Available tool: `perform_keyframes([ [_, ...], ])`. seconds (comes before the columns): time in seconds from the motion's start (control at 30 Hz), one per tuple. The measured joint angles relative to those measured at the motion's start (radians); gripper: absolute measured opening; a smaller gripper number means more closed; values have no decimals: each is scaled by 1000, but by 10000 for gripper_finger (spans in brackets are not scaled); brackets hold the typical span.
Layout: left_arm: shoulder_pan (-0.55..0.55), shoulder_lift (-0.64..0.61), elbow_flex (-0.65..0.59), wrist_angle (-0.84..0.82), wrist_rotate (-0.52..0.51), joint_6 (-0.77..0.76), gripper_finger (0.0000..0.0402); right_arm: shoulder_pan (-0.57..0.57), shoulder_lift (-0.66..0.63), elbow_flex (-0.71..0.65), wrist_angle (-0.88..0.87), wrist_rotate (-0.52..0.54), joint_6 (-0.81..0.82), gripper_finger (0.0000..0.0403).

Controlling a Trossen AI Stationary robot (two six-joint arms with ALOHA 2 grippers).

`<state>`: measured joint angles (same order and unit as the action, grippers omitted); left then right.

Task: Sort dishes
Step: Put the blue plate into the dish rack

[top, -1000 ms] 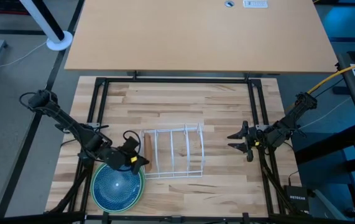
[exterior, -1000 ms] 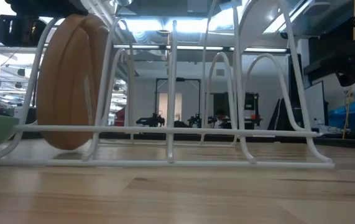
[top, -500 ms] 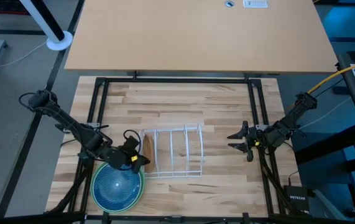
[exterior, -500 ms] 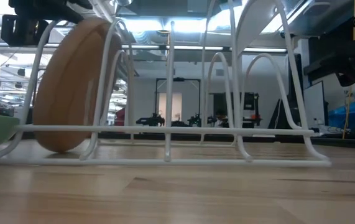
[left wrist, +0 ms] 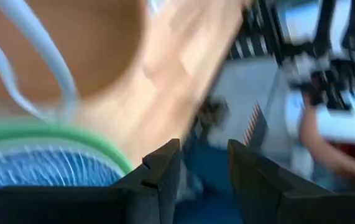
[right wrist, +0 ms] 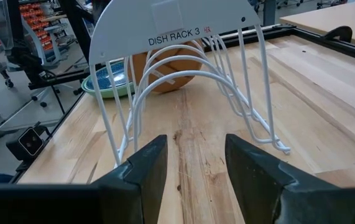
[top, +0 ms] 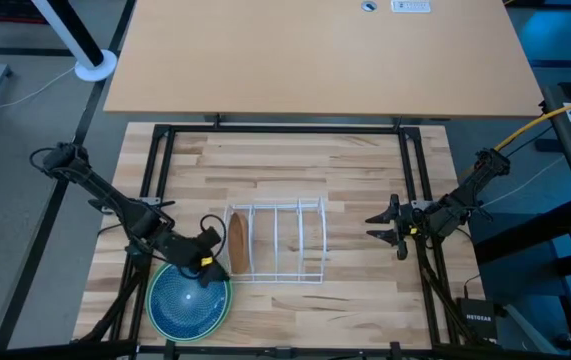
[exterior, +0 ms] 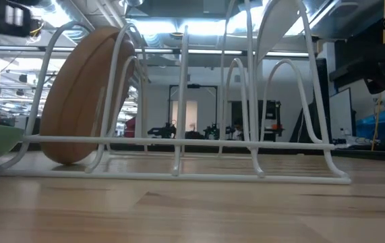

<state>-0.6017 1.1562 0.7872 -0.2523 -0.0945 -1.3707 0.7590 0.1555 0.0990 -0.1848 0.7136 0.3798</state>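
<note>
The round tan-brown plate (exterior: 84, 94) is seen leaning tilted in the end slot of the white wire dish rack (top: 277, 243), on the pale wooden surface (top: 295, 165). The left claw (top: 208, 264), with fingers parted and nothing held, is found just beside that plate, over the dark blue plate (top: 187, 300) nested in the green plate (top: 222, 308). The right claw (top: 385, 224), also open and empty, is parked well apart. The leaning plate could be knocked over, or the light rack dragged, if the wires were clipped by the left claw. "DISH RACK 3" can be read on the rack's white end panel (right wrist: 174, 22).
</note>
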Motion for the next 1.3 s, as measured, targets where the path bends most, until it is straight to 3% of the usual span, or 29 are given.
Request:
perform_keyframes([
  [0.1,-42,-2,0,-1,71,-38,123,0,0,0,0,0,13,166],
  [0.2,-90,7,0,-1,74,-96,123,0,0,0,2,-1,62,166],
  [0.43,-217,83,0,-2,75,-219,123,0,0,0,10,-11,349,166],
  [0.6,-284,177,0,8,74,-258,123,0,0,0,10,4,376,166],
  [0.87,-316,351,0,120,73,-321,123,0,0,0,11,17,379,166],
  [1.1,-314,416,0,156,20,-316,123,0,0,0,16,19,513,166],
  [1.3,-314,422,0,121,-20,-304,123,0,17,0,199,12,523,166],
])
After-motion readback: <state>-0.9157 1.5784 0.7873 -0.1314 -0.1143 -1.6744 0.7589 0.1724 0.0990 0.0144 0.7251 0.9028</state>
